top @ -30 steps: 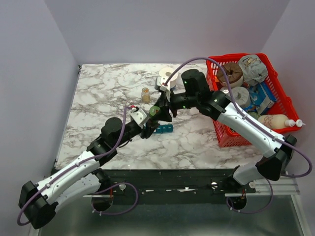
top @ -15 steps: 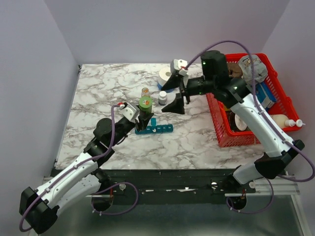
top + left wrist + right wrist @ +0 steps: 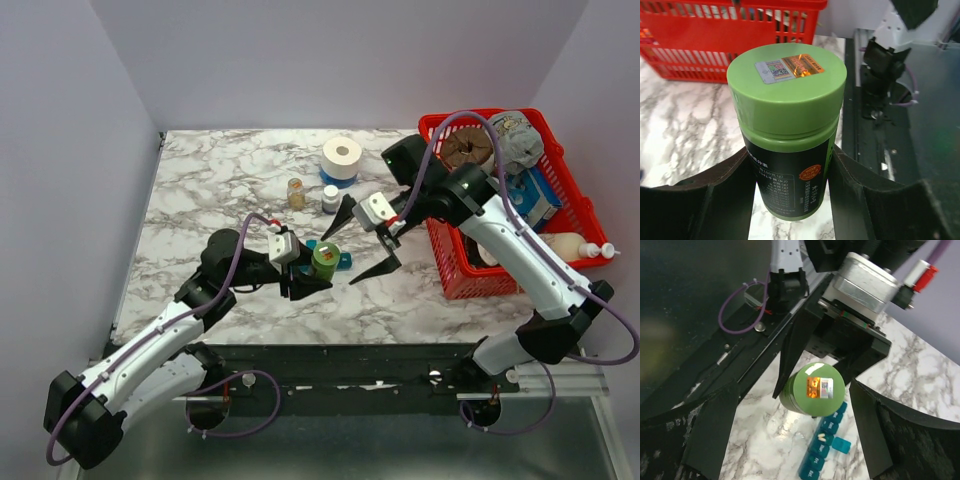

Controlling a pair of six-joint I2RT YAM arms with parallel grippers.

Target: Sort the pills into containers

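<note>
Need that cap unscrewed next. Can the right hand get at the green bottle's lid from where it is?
Probably yes. The right hand is open wide over the green lid, and the left hand grips the bottle lower down, leaving the lid exposed.

A green lid and a black, gold-printed label are shown on the bottle. Beside the bottle a teal-blue pill organizer is seen on the white, grey-veined marble table; behind it, a red mesh basket.

Left arm stretching forward low, left gripper clamping green-capped bottle, right arm bending inward, right gripper hanging wide open, facing it
</note>
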